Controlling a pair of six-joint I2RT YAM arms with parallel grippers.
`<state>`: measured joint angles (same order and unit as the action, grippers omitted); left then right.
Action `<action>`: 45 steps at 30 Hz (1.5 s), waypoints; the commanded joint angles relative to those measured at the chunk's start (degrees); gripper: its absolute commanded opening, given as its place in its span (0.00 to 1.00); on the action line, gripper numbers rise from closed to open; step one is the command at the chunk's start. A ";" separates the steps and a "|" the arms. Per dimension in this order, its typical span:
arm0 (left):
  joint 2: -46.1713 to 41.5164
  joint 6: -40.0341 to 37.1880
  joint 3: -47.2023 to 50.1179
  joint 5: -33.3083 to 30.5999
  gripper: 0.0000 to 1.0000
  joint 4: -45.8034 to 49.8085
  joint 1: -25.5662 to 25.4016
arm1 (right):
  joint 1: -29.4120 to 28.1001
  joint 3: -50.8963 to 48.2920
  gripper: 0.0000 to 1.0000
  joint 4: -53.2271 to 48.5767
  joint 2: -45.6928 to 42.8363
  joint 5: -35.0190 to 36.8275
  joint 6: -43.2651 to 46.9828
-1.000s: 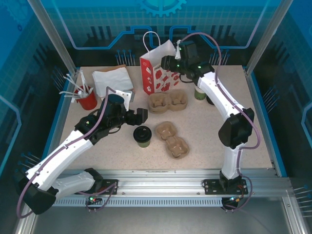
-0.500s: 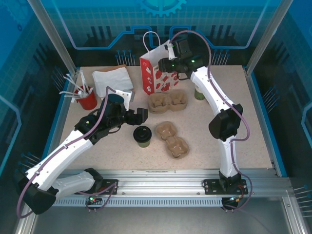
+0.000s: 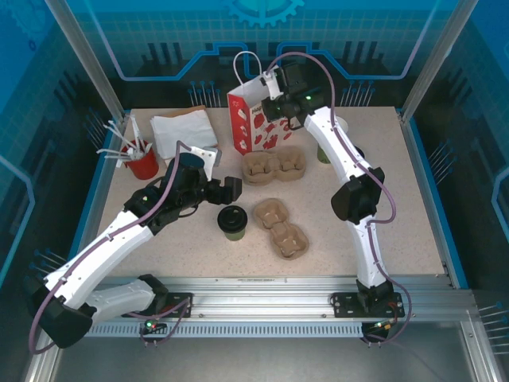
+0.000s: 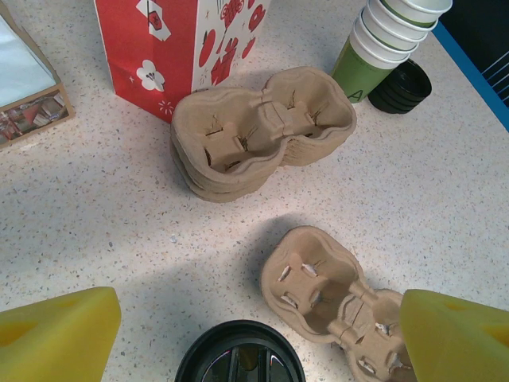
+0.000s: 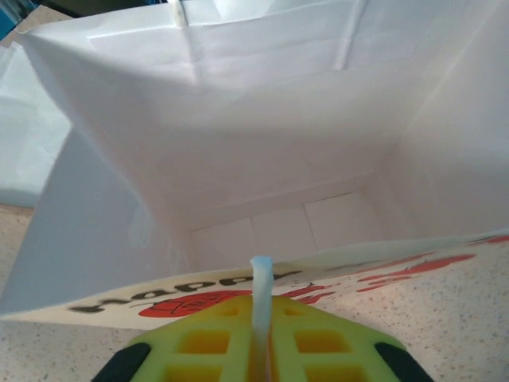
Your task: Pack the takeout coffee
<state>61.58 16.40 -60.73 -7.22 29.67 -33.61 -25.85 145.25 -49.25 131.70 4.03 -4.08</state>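
Observation:
The takeout coffee (image 3: 232, 222), an olive-green cup with a black lid, stands upright mid-table; its lid (image 4: 240, 354) sits at the bottom edge of the left wrist view. My left gripper (image 3: 228, 189) hovers just behind and above it, open, its yellow fingers (image 4: 60, 334) spread wide with nothing between them. A red and white paper bag (image 3: 254, 119) stands open at the back. My right gripper (image 3: 273, 86) is at the bag's top edge, shut on a white handle strap (image 5: 261, 278). Below the strap the bag's white inside (image 5: 262, 159) holds nothing.
A stack of brown cup carriers (image 3: 274, 167) lies in front of the bag, and a single carrier (image 3: 280, 228) lies right of the coffee. Lidless stacked cups (image 4: 382, 40) and loose black lids (image 4: 400, 86) stand at the back right. A red stirrer cup (image 3: 141, 163) and napkins (image 3: 183, 131) sit at the back left.
My right gripper has moved left to the bag's top edge and shut on the handle strap. The left arm has barely moved and stays open over the coffee.

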 commanded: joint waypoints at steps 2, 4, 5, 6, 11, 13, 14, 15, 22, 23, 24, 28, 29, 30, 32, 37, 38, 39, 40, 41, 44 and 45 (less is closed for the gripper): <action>0.65 -0.79 -1.58 0.30 0.92 -0.93 -0.08 | -0.61 3.93 0.05 2.30 0.06 -0.72 1.33; 0.98 -0.71 -1.58 0.69 0.92 -0.80 -0.14 | -0.61 6.08 0.02 3.39 0.42 0.26 1.26; 0.99 -0.61 -1.58 0.88 0.92 -0.68 -0.08 | -0.61 7.06 0.01 3.82 0.56 0.99 1.25; 0.93 -0.51 -1.64 1.07 0.92 -0.51 -0.06 | -0.60 8.42 0.00 4.34 0.76 1.80 1.27; 0.78 -0.33 -1.63 1.59 0.92 0.11 -0.13 | -0.19 13.19 0.00 7.31 0.20 5.14 1.07; 0.65 -0.17 -1.62 2.01 0.92 0.22 -0.11 | 0.02 13.96 0.00 8.59 -1.00 5.71 0.97; 0.64 -0.08 -1.56 2.12 0.92 0.21 -0.14 | 0.12 14.10 0.00 9.10 -1.79 6.02 0.93; 0.51 0.01 -1.58 2.36 0.92 0.21 -0.06 | 0.27 14.15 0.00 9.27 -2.85 6.41 0.93; 0.47 0.29 -1.75 3.44 0.92 0.21 -0.06 | 0.30 13.56 0.00 2.71 -11.70 9.49 0.82; 0.41 0.22 -1.72 3.53 0.92 0.17 -0.08 | 0.27 13.03 0.00 1.62 -13.17 9.59 0.99; 0.46 0.21 -1.76 3.62 0.92 0.13 -0.09 | 0.11 11.89 0.00 0.47 -15.07 9.63 1.36; 0.40 0.01 -2.35 3.81 0.92 0.55 -0.06 | 0.01 5.76 0.00 -3.74 -23.29 10.71 1.32; 0.36 0.03 -2.45 3.90 0.92 0.63 -0.07 | 0.01 4.65 0.00 -5.19 -25.05 11.35 1.19; 0.30 -0.06 -2.55 3.95 0.92 0.73 -0.09 | -0.12 3.25 0.00 -6.74 -27.17 12.17 1.19; 0.15 -0.12 -2.90 4.10 0.92 0.90 -0.11 | -0.45 -0.22 0.00 -8.99 -31.38 13.66 1.39; -0.05 -0.39 -3.40 4.31 0.92 1.33 -0.08 | -1.82 -12.33 0.00 -12.31 -42.49 18.04 1.14; -0.06 -0.33 -3.40 4.38 0.92 1.35 -0.06 | -2.03 -15.36 0.00 -12.68 -44.92 19.17 1.08; -0.16 -0.37 -3.43 4.40 0.92 1.46 -0.10 | -2.14 -18.27 0.00 -13.16 -47.19 20.32 0.70; -0.23 -0.32 -3.36 4.43 0.92 1.46 -0.12 | -2.19 -20.82 0.00 -13.51 -48.98 21.32 0.44; -0.26 -0.33 -3.41 4.45 0.92 1.53 -0.06 | -2.35 -23.84 0.00 -13.83 -51.24 22.46 0.11; -0.24 -0.34 -3.43 4.63 0.92 1.60 -0.06 | -2.45 -33.40 0.00 -13.25 -57.28 25.18 -0.78; -0.23 -0.26 -3.32 4.66 0.92 1.62 -0.07 | -2.40 -36.65 0.00 -13.11 -59.09 26.56 -1.28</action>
<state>62.28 16.53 -62.22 -3.97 30.20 -33.61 -27.51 114.04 -60.86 76.20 25.41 -4.03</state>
